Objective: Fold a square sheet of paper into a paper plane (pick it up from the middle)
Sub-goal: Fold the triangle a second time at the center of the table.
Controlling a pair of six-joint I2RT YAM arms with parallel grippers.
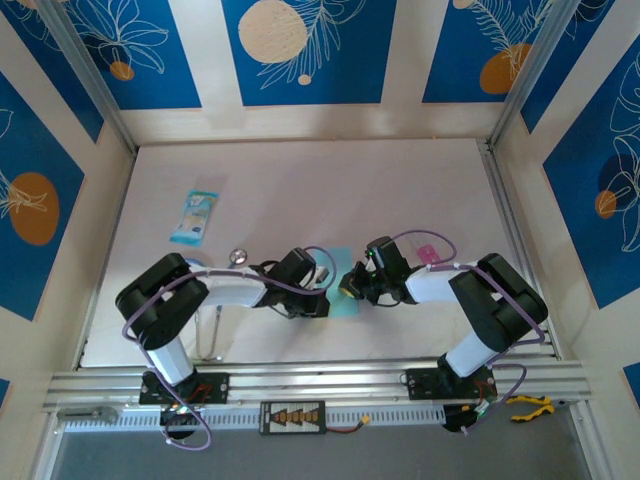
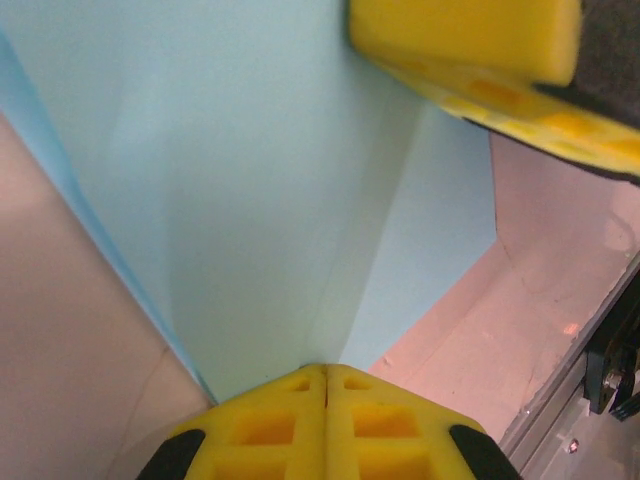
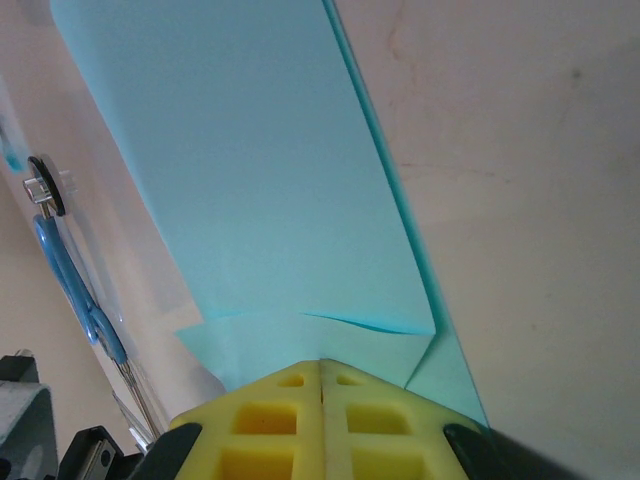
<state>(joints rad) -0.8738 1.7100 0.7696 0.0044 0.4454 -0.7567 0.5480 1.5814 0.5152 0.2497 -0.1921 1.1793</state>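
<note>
The square sheet of paper (image 1: 342, 300) is light blue and lies partly folded between the two arms at the table's near middle. In the left wrist view the sheet (image 2: 240, 180) carries a crease that runs straight into the closed yellow jaws of my left gripper (image 2: 325, 372), which is shut on it. My right gripper (image 3: 322, 366) is shut too, its tips resting on a folded-over flap of the sheet (image 3: 260, 170). Its yellow fingers (image 2: 470, 50) lie over the sheet. From above, the left gripper (image 1: 325, 292) and right gripper (image 1: 352, 284) almost touch.
A blue-and-white printed packet (image 1: 194, 216) lies at the back left. A small pink item (image 1: 428, 253) sits just behind the right arm. A small round metal piece (image 1: 238, 256) lies by the left arm. A slim blue thing (image 3: 75, 280) lies beside the sheet.
</note>
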